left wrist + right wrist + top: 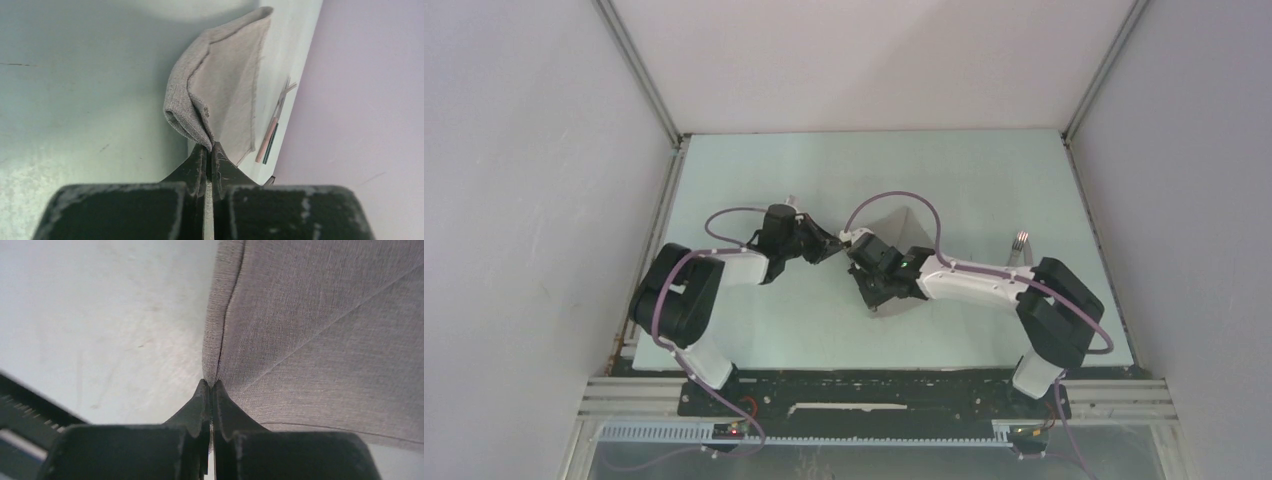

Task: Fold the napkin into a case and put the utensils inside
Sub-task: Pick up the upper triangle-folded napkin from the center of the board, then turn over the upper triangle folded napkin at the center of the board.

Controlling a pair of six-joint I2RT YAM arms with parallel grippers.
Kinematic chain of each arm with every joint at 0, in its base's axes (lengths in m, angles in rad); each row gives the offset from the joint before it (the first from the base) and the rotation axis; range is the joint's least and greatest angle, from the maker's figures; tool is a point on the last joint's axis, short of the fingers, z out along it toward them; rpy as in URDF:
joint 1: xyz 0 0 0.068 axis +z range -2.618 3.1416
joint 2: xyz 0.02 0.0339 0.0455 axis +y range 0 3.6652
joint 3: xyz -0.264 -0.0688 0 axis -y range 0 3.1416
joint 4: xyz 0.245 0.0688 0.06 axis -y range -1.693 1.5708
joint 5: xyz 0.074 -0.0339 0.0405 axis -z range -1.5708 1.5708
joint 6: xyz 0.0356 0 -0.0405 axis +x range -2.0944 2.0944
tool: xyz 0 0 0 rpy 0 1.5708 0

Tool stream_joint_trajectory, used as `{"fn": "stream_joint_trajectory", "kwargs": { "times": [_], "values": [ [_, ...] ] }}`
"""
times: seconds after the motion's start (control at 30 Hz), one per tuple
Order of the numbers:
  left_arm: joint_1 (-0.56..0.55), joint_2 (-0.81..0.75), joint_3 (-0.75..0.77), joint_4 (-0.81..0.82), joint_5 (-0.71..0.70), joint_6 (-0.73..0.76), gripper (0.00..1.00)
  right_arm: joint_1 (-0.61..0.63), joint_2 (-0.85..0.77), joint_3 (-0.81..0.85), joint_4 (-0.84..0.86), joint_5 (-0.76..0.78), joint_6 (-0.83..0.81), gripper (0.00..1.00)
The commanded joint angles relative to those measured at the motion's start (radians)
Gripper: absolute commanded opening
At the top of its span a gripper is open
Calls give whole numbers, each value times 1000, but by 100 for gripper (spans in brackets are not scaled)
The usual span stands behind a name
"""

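The tabletop [824,180] is a pale mint-green sheet, matte, with faint scuffs and a few thin dark scratches showing in both wrist views. Plain white walls [514,150] enclose it on the left, the far side and the right, joined at the far corners by aluminium rails [639,70]. Along the near edge runs a dark base plate [874,385] on metal framing, where both arms are bolted. Purple cables [724,215] loop over them.

The napkin [225,95] sits near the middle of the tabletop, doubled over on itself in a loose, rounded fold, its hem stitching visible. The left gripper [209,147] is closed tight on one part of the cloth, its jaws pressed together with fabric between them. The right gripper [210,384] is likewise clamped on a hemmed edge of the napkin.

The utensils [272,132] lie together close to the right edge of the tabletop, apart from the napkin. A pink handle and a dark handle lie side by side, and the fork tines point toward the far edge.
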State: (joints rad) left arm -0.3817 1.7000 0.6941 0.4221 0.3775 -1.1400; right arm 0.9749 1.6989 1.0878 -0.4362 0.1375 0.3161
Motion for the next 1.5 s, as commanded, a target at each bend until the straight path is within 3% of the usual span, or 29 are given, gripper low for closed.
{"fn": "stream_joint_trajectory", "kwargs": {
  "times": [0.0,0.5,0.77,1.0,1.13,1.3,1.47],
  "values": [
    [1,-89,47,-97,-9,58,0,-46,-101,-11,30,-210,20,0],
    [20,-260,118,-306,-36,109,0,-119,-196,-35,135,-492,175,0],
    [120,-436,142,-516,-51,183,0,-44,-143,27,305,-594,361,0],
    [337,-682,197,-840,-76,314,0,65,37,247,550,-661,549,0],
    [459,-735,365,-1092,-108,490,0,109,148,370,694,-734,662,0],
    [447,-697,436,-1193,-105,572,0,100,197,310,990,-793,827,0],
    [273,-561,383,-1040,-211,554,0,28,234,72,1282,-832,956,0]
  ]
}}
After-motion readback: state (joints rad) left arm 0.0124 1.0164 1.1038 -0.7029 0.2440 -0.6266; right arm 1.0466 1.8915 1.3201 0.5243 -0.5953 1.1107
